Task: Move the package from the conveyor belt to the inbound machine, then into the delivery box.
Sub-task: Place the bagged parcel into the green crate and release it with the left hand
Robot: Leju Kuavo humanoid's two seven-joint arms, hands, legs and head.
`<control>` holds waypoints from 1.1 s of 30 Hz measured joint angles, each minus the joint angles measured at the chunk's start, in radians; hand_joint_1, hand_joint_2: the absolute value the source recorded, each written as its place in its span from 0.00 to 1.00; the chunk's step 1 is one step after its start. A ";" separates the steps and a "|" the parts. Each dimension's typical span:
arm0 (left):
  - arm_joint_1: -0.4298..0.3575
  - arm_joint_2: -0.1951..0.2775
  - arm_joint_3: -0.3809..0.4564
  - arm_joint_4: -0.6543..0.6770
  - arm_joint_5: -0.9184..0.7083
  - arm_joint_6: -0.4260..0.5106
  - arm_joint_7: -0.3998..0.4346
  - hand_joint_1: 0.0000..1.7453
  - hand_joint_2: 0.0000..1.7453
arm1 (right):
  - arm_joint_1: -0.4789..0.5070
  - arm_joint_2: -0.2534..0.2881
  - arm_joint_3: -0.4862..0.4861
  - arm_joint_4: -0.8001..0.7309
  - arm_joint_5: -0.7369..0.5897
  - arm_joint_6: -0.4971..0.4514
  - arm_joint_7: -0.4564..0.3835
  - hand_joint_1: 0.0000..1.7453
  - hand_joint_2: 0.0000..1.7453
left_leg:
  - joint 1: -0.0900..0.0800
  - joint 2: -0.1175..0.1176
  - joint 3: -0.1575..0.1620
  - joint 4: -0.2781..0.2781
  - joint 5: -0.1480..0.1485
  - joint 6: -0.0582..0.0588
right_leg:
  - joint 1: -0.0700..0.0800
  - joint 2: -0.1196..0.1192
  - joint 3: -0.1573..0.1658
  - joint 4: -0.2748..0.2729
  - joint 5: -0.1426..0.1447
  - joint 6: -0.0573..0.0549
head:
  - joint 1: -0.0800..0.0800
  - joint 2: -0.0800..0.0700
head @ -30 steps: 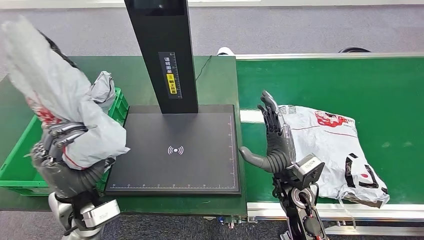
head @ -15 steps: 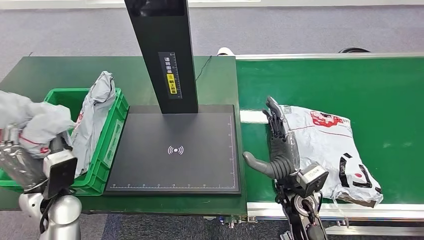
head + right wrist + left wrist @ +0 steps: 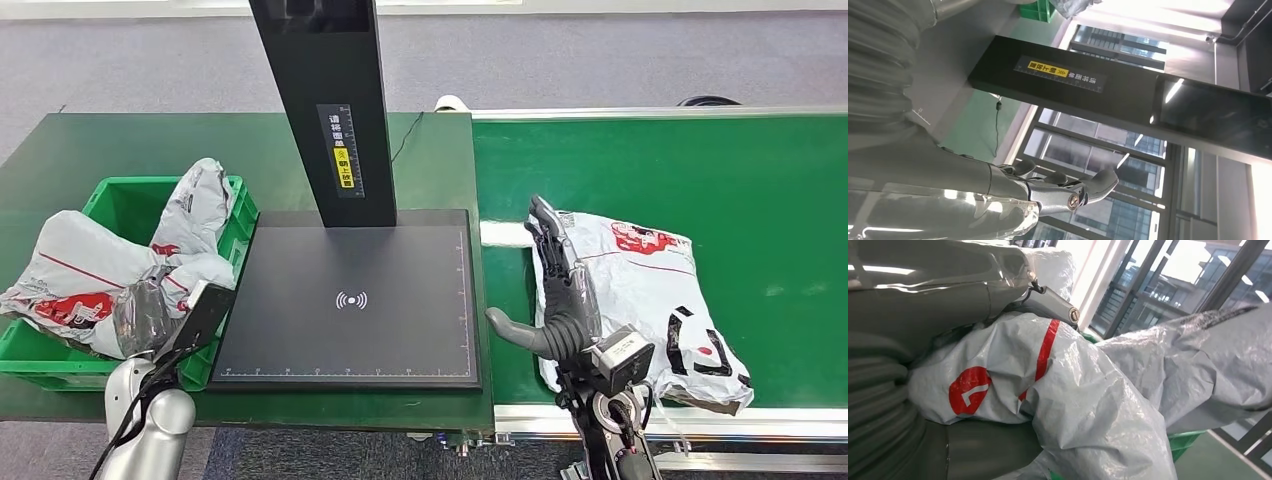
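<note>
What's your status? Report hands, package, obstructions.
Left hand grips package in green box, atop another. Right hand open, held above next package on belt. Scanner pad bare, nothing blocking.

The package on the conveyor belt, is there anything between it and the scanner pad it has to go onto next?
Only the robot's own right hand, held above the package on the side facing the pad. The pad's surface is bare.

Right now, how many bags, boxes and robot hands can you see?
Grey bags: 3, one in the left hand, one standing in the box, one on the belt
Green boxes: 1
Robot hands: 2, left and right
Total: 6
</note>
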 joint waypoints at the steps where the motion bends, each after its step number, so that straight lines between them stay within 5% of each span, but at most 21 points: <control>1: -0.003 0.003 -0.001 0.007 0.000 -0.003 0.002 1.00 1.00 | -0.001 0.000 0.000 0.001 0.001 0.001 0.000 0.00 1.00 | 0.000 0.000 0.001 0.000 0.000 0.000 | 0.000 0.000 0.001 0.000 0.000 0.000 | 0.000 0.000; 6: -0.010 0.011 -0.003 0.025 0.000 -0.001 0.000 1.00 1.00 | -0.007 0.001 -0.001 0.003 0.005 0.003 0.000 0.00 1.00 | 0.000 0.000 0.002 0.000 0.000 0.000 | 0.000 0.000 0.003 0.000 0.000 0.000 | 0.000 0.000; 10: -0.012 0.013 -0.003 0.031 0.003 0.003 -0.005 0.00 1.00 | -0.008 0.001 -0.002 0.003 0.006 0.006 0.000 0.00 1.00 | 0.000 0.000 0.003 0.000 0.000 0.000 | 0.000 0.000 0.003 0.000 0.000 0.000 | 0.000 0.000; 19: 0.009 0.009 -0.003 0.010 0.172 0.227 -0.185 0.00 1.00 | -0.008 0.002 -0.005 0.003 0.008 0.007 0.001 0.00 1.00 | 0.000 0.000 0.002 0.000 0.000 0.000 | 0.000 0.000 0.001 0.000 0.000 0.000 | 0.000 0.000; 23: 0.027 0.005 -0.004 -0.036 0.278 0.313 -0.331 0.00 1.00 | -0.008 0.002 -0.005 0.003 0.005 0.008 0.003 0.00 1.00 | 0.000 0.000 0.000 0.000 0.000 0.000 | 0.000 0.000 0.000 0.000 0.000 0.000 | 0.000 0.000; 33: 0.053 -0.051 0.045 -0.169 0.415 0.332 -0.642 0.00 1.00 | -0.029 0.002 -0.002 0.018 -0.006 0.010 0.004 0.00 1.00 | 0.000 0.000 -0.001 0.000 0.000 0.000 | 0.000 0.000 -0.001 0.000 0.000 0.000 | 0.000 0.000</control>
